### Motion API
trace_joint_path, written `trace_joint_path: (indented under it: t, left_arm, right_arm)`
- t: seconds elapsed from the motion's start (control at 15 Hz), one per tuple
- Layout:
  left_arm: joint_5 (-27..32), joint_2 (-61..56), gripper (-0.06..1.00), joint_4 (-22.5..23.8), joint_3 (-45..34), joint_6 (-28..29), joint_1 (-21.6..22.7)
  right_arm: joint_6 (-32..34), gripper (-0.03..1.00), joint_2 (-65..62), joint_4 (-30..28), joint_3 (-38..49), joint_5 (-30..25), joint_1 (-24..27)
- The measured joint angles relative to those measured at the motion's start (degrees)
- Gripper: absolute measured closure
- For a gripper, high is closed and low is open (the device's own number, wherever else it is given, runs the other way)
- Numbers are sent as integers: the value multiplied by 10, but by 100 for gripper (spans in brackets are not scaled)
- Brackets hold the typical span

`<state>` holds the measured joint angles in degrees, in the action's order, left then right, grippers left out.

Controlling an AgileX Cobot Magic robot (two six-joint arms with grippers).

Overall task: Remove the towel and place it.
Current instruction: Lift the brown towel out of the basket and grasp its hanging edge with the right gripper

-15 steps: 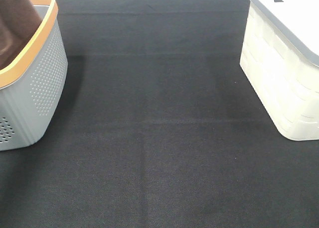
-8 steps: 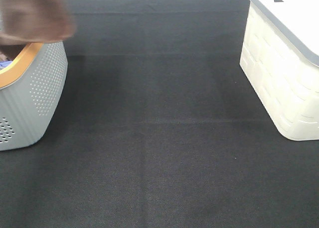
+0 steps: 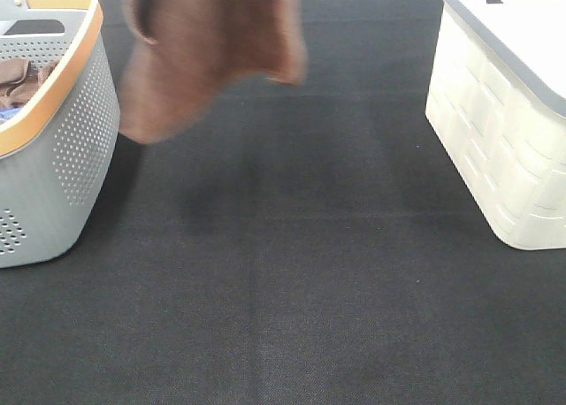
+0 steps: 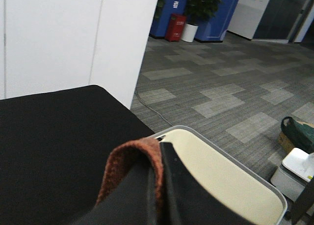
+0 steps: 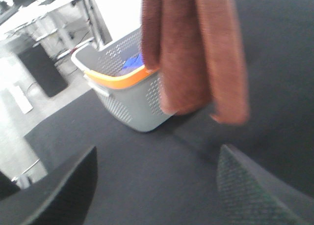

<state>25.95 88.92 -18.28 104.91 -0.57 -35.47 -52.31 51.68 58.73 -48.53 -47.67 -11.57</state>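
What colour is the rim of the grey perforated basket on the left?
Orange. The rim shows best in the exterior high view.

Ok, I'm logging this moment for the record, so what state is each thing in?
towel: hanging in the air, clamped.
left claw: shut on the towel.
right claw: open, empty.
basket: open-topped, cloth inside.
white bin: open-topped.

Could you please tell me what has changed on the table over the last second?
The brown towel has been carried up out of the grey basket and moved rightward. It now hangs in the air over the black table, clamped in the left gripper. With the towel gone, another brown cloth shows inside the basket. The basket and the white open box have not moved.
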Motion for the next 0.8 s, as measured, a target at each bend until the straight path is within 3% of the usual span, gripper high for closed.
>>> trace_joint_path:
  t: [0.33,0.6,0.8]
  left_arm:
    - [-40,14,94,17,0,0,-66]
    - [-48,14,94,18,0,0,-84]
    - [-50,14,94,18,0,0,-84]
  right_arm:
    - [-10,29,101,-52,-3,57,-76]
    - [-10,25,120,-68,-3,123,-76]
    - [-10,25,120,-70,-3,129,-76]
